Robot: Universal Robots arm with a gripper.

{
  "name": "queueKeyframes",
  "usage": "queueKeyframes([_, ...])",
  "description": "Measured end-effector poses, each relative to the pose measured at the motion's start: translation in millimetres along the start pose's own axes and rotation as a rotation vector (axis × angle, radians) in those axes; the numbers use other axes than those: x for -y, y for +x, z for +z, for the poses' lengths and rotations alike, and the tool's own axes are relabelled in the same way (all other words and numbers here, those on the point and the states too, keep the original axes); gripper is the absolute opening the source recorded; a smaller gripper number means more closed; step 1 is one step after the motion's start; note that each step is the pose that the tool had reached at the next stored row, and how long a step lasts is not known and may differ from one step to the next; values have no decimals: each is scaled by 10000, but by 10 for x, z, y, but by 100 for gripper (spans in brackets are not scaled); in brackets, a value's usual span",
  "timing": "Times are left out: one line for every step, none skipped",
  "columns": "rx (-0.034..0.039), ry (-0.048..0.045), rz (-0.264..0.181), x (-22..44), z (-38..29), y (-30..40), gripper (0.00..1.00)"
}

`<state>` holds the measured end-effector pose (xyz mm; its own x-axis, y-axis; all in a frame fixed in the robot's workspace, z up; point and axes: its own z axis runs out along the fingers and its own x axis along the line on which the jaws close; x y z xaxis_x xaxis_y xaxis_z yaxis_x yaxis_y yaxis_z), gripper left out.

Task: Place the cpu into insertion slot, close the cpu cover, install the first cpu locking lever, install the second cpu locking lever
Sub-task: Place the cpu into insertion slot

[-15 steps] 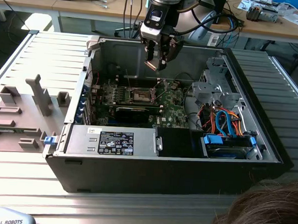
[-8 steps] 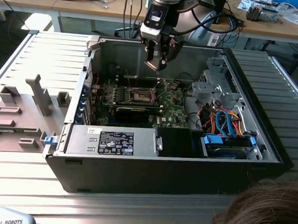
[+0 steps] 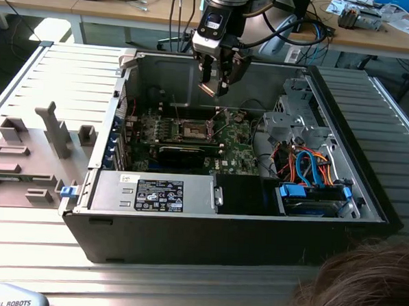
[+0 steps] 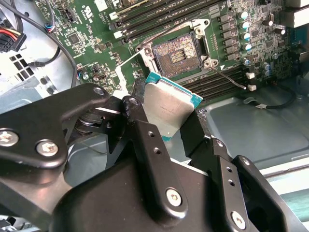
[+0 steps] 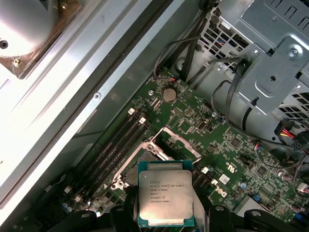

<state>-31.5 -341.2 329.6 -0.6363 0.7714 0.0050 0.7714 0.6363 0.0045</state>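
Note:
My gripper (image 3: 213, 85) hangs inside the open computer case, above the motherboard (image 3: 232, 147), shut on the cpu (image 4: 169, 104). The cpu is a flat square chip with a silver top and a teal edge, and its printed face (image 5: 165, 195) shows in the first wrist view. Black fingers (image 4: 140, 121) clamp two opposite sides. Below it lies the insertion slot (image 4: 177, 52), uncovered, with a dark pin field and a silver rim (image 3: 194, 130). The cpu cover (image 5: 183, 141) stands swung up from the slot. A thin locking lever (image 4: 227, 76) sticks out beside the slot.
Memory slots (image 4: 145, 19) flank the socket. A metal drive cage (image 3: 295, 116) with orange and blue cables (image 3: 313, 169) fills the case at the exterior view's right. A labelled power supply (image 3: 158, 192) sits along the near wall. Grey fixtures (image 3: 26, 150) lie outside. A person's hair (image 3: 362, 285) shows.

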Motion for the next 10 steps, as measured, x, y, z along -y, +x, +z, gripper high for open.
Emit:
queueKeyframes([0, 0, 9, 0, 0, 0, 54])
queueKeyframes([1, 0, 18, 0, 0, 0, 54])
queueKeyframes([0, 0, 23, 0, 0, 0, 54])
queueKeyframes([1, 0, 28, 0, 0, 0, 54])
queueKeyframes([1, 0, 35, 0, 0, 0, 54])
queueKeyframes([1, 0, 39, 0, 0, 0, 54])
queueKeyframes([0, 0, 43, 0, 0, 0, 54])
queueKeyframes([1, 0, 47, 0, 0, 0, 54])
queueKeyframes([1, 0, 54, 0, 0, 0, 54])
queueKeyframes([0, 0, 58, 0, 0, 0, 54])
